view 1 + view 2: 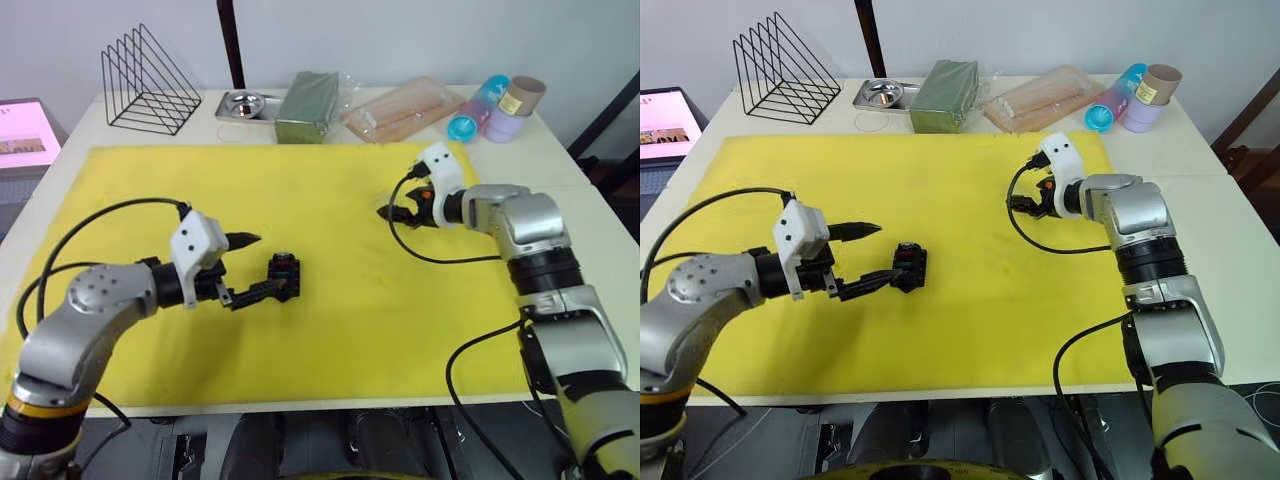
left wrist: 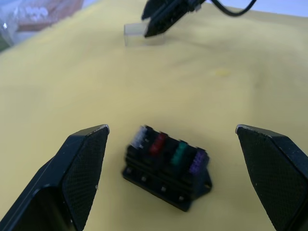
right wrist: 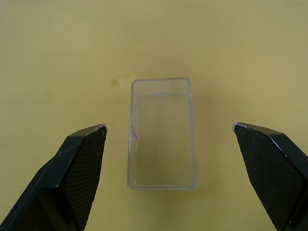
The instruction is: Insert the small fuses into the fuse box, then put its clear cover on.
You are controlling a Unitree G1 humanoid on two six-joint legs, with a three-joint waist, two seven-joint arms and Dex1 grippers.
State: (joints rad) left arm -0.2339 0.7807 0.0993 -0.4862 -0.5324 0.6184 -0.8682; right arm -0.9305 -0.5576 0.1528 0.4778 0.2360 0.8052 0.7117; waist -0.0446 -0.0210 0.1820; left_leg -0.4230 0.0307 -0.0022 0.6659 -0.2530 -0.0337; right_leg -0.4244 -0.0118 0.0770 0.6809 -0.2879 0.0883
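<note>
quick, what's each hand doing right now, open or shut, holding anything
Left hand: open, empty, its fingers either side of the fuse box.
Right hand: open, empty, poised over the clear cover lying on the yellow mat.

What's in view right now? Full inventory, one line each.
Fuse box: 1, black, on yellow mat by left gripper.
Small fuses: 4, clear, red, green, purple, seated in fuse box.
Clear cover: 1, transparent, on mat under right gripper.
Mat: 1, yellow, over table.
Wire rack: 1, black, table's far left.
Metal tray: 1, silver, far edge.
Green block: 1, beside tray.
Left gripper: open.
Right gripper: open.
</note>
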